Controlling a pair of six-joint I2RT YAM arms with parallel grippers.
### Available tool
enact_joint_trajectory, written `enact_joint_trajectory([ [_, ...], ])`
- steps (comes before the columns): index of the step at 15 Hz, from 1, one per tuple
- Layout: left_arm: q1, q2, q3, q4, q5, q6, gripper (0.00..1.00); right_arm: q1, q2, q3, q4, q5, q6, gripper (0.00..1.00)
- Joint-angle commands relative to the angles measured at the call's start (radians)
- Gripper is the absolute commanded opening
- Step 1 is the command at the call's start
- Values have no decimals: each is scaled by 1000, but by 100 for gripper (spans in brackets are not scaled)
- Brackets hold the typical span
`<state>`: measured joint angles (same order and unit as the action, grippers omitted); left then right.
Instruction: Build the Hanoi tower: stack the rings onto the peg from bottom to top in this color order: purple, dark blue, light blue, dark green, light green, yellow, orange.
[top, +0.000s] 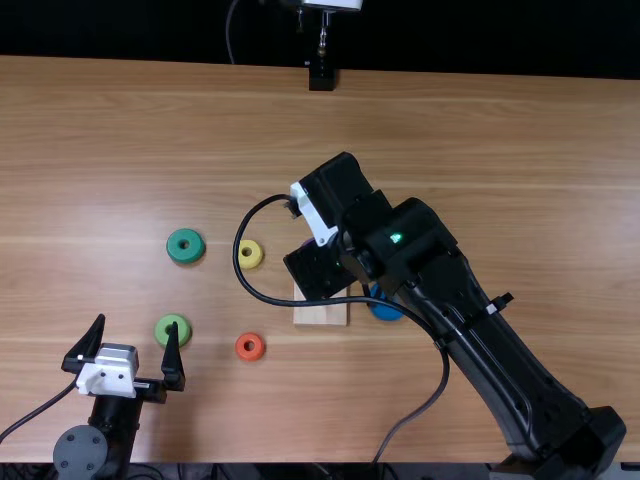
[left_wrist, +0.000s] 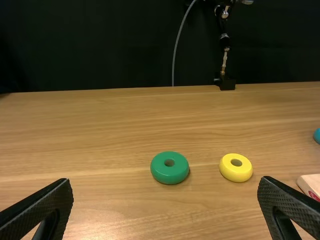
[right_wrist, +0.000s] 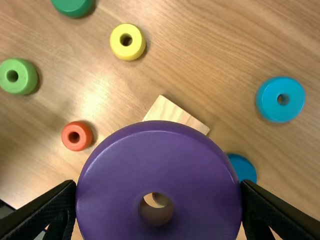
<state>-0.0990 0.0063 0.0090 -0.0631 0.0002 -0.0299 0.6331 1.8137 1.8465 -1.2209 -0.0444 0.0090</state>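
Purple ring (right_wrist: 112, 185), clamped in the right claw (top: 320, 268), partly hides wooden base (right_wrist: 172, 111) and blue ring (right_wrist: 243, 168); the left claw (top: 137, 324) gapes empty.

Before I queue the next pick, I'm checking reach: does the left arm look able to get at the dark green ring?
Probably yes. The left tool is open and empty, and the dark green ring lies ahead with nothing visible in between.

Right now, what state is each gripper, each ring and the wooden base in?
Left gripper, open, empty
Right gripper, closed on the purple ring
Purple ring, gripped
Dark blue ring, on table, partly hidden
Light blue ring, flat on table
Dark green ring, flat on table
Light green ring, flat on table
Yellow ring, flat on table
Orange ring, flat on table
Wooden base, on table, partly hidden
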Motion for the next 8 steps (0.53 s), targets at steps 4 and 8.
enact_joint_trajectory([
  [4, -8, -6, -9, -45, -6, 6, 100, -3, -24, 34, -23, -7, 4, 0],
  [8, -8, -6, -9, -45, -8, 6, 100, -3, -21, 30, -23, 17, 6, 72],
])
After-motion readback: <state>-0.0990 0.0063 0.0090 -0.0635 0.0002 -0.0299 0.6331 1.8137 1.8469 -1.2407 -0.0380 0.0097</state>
